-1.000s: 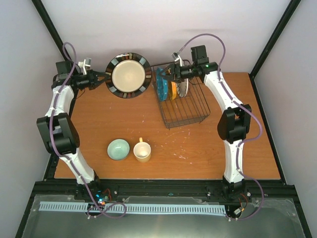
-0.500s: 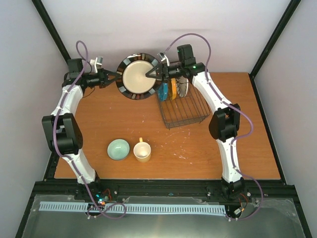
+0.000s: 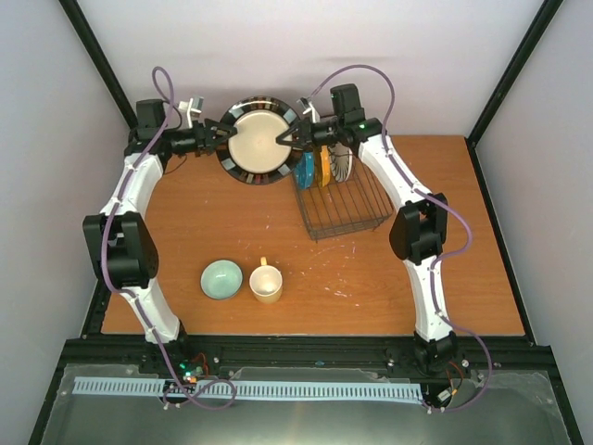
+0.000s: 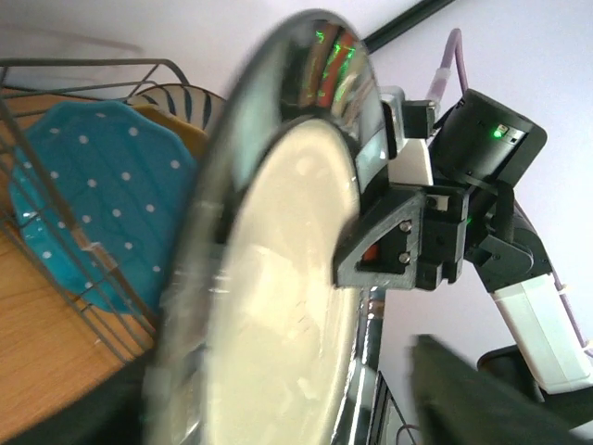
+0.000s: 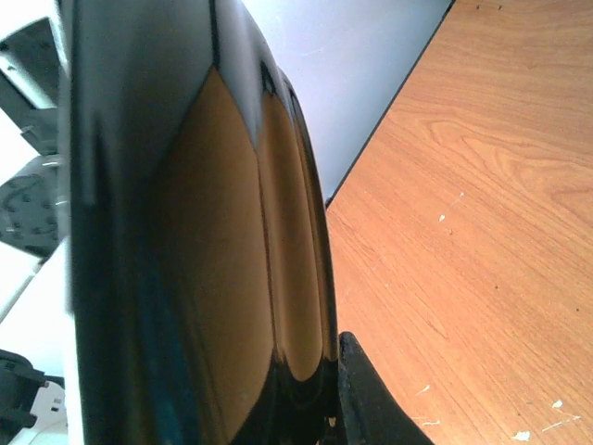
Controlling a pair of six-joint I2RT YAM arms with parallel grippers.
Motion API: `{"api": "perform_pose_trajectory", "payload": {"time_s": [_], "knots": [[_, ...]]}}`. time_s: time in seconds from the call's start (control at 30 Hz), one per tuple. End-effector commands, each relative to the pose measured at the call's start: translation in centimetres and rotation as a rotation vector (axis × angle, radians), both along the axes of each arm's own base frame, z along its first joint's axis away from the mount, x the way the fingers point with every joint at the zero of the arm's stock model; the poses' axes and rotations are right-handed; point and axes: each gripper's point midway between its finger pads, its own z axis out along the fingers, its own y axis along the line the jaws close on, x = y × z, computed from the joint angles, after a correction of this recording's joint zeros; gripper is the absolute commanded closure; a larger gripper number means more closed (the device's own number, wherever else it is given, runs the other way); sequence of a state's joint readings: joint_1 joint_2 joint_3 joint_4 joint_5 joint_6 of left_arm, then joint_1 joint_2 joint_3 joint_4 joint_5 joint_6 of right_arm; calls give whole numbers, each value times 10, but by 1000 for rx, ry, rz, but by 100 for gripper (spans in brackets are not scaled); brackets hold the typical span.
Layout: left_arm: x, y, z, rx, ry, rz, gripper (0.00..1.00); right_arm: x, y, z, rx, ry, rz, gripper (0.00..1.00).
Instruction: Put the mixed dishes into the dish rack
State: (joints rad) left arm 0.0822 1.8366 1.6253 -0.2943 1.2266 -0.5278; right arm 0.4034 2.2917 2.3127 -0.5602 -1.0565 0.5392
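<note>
Left gripper (image 3: 219,139) is letting go of the plate's left rim, with the plate aloft over the table's (image 3: 371,278) far edge, just left of the rack (image 3: 345,206). Right gripper (image 3: 285,139) clamps the opposite rim. Of the wrist views, only the left shows a teal plate (image 4: 93,185) racked behind.

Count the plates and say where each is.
4. Teal dotted plate, yellow-orange plate and black-striped white plate stand in the wire dish rack; cream dark-rimmed plate hangs between left gripper and right gripper.
</note>
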Motion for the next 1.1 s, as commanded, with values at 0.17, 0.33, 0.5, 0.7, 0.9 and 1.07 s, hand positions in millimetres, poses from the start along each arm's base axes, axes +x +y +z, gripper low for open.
{"api": "perform_pose_trajectory", "payload": {"time_s": [0.17, 0.33, 0.5, 0.7, 0.9, 1.07], "knots": [[22, 3, 8, 242, -11, 155, 0, -5, -34, 113, 84, -213, -142, 97], [41, 62, 30, 446, -68, 538, 0, 10, -82, 158, 15, -359, -353, 97], [38, 112, 41, 595, -71, 799, 0, 22, -170, 188, -294, -576, -751, 97], [42, 121, 0, 695, 44, 777, 0, 14, -258, 176, -604, -607, -1129, 97], [35, 122, -21, 703, 82, 780, 0, 12, -286, 143, -738, -599, -1239, 97], [28, 124, -29, 721, 103, 783, 0, 24, -284, 113, -771, -614, -1221, 97]]}}
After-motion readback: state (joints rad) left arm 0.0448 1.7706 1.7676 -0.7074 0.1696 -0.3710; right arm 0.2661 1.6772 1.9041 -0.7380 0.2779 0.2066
